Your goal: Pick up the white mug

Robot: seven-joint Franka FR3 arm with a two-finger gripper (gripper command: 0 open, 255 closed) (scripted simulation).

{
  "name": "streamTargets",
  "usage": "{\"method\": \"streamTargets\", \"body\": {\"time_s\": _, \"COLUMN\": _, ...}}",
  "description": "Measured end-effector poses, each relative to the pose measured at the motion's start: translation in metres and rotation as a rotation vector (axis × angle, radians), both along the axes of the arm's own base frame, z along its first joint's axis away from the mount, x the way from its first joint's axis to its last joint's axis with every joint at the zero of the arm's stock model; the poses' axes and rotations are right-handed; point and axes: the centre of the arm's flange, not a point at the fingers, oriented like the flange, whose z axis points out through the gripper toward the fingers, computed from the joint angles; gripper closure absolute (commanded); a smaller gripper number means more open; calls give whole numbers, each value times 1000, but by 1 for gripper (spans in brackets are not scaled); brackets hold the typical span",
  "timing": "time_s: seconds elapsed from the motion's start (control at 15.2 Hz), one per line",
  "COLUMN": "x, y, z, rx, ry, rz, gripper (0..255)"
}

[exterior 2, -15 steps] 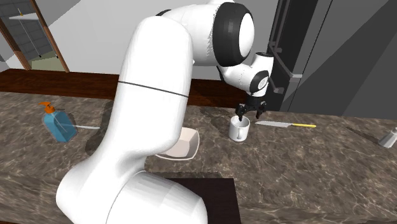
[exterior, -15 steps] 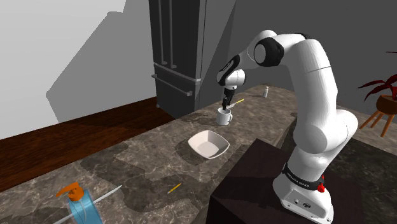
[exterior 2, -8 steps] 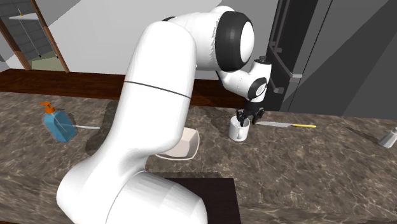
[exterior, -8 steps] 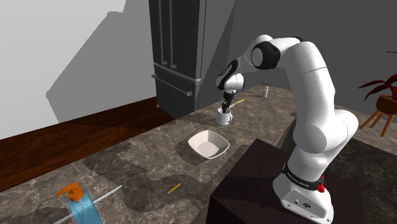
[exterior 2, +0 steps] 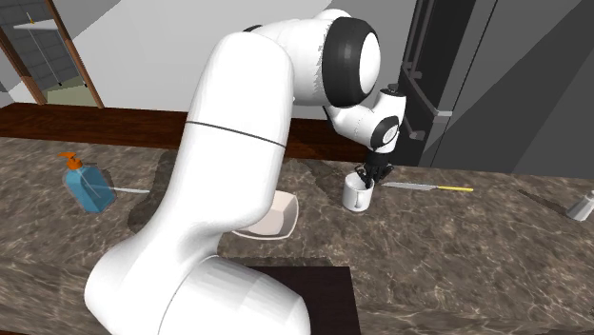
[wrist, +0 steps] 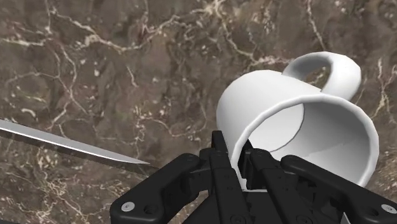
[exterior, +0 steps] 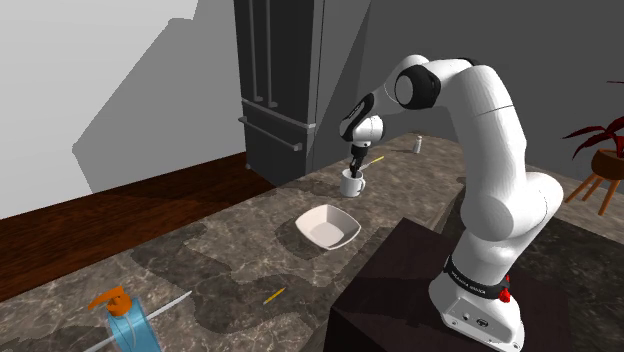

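Wrist view: gripper [wrist: 242,170] fingers were pinched nearly together on the rim wall of the white mug [wrist: 299,121], one finger inside, one outside, handle on the far side. Mug sat upright on dark marble counter [exterior: 250,250], btw. white bowl [exterior: 327,226] & knife [exterior 2: 409,186].

On the counter [exterior: 240,250]: one white mug [exterior 2: 357,195], one white square bowl [exterior: 328,226], one blue soap dispenser [exterior 2: 86,187], one small grey shaker [exterior 2: 580,206]. Also one yellow-handled knife [exterior 2: 428,187], one thin silvery blade [exterior: 165,308], one short yellow stick [exterior: 273,295]. Off the counter: one potted plant [exterior: 606,158].
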Motion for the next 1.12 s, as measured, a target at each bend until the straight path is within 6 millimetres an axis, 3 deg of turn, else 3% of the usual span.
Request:
{"method": "streamTargets", "body": {"time_s": 0.26, "x": 1, "y": 0, "z": 10, "rx": 0, "ry": 1, "rz": 0, "gripper": 255}}
{"method": "streamTargets", "body": {"time_s": 1.12, "x": 0, "y": -1, "z": 77, "rx": 0, "ry": 0, "rz": 0, "gripper": 255}}
